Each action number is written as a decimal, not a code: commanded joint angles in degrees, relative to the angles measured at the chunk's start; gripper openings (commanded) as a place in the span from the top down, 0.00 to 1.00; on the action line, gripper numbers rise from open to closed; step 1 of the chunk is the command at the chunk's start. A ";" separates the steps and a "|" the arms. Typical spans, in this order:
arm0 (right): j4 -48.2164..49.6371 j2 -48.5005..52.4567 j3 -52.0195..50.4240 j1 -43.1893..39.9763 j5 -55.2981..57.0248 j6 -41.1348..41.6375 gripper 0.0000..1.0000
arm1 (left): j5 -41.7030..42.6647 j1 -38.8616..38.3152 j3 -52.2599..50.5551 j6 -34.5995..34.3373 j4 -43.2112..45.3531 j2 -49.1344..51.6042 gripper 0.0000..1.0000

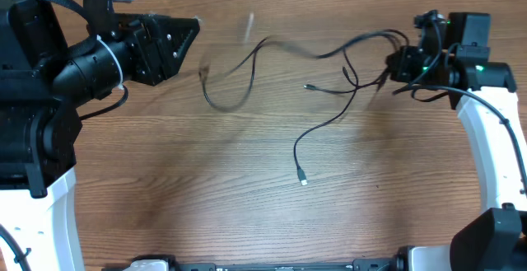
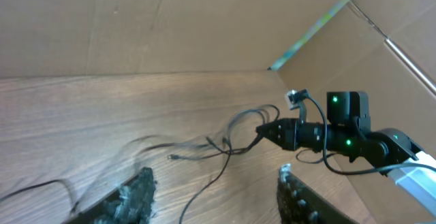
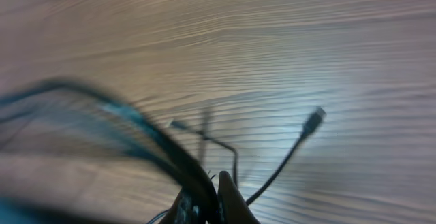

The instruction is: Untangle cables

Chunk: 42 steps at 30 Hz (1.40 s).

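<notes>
Thin black cables (image 1: 329, 53) lie in loose strands across the back middle of the wooden table (image 1: 247, 197), one plug end (image 1: 303, 180) trailing forward. My right gripper (image 1: 394, 63) is shut on the cables' right end and holds them up; in the right wrist view the cord (image 3: 184, 169) runs between the closed fingers (image 3: 211, 200), and a plug (image 3: 313, 120) shows beyond them. My left gripper (image 1: 198, 25) is open and empty at the back left, apart from the strands. In the left wrist view the cables (image 2: 231, 142) lie beyond its spread fingers (image 2: 214, 190).
A cardboard wall (image 2: 170, 26) rises behind the table. The right arm (image 2: 340, 139) with its own thicker cable shows in the left wrist view. The arm bases stand at the front edge.
</notes>
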 commanded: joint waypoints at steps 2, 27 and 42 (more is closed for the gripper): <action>0.37 0.17 -0.59 4.79 -4.61 -3.37 0.96 | -2.60 0.33 1.40 1.60 -0.09 -0.55 0.43; 3.34 0.02 1.09 25.70 -15.72 -11.45 0.15 | -6.19 0.31 1.25 10.27 -13.81 5.46 0.50; -1.33 2.38 0.83 25.66 2.45 -8.87 0.10 | 10.27 0.20 1.25 19.17 -19.34 6.51 0.52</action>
